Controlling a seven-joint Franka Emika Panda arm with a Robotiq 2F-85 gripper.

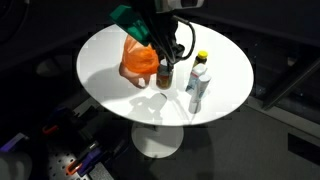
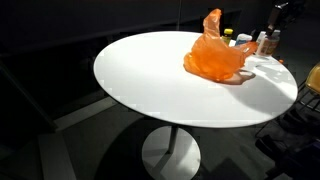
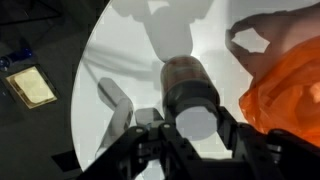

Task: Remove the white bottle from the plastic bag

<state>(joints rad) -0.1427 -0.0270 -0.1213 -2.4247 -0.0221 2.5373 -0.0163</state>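
Gripper (image 3: 192,126), pinched on the white-capped brown bottle (image 3: 188,85) with the orange plastic bag (image 3: 285,100) at three o'clock, should release only once its base sits flat on the table (image 3: 130,50).

Dark surroundings, table (image 2: 150,90) brightly lit from above, hard shadows, wrist view foreground seemingly soft

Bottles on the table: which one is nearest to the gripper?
The brown bottle, next to the orange bag, directly under the gripper. The yellow-capped bottle and the white bottle are farther from it.
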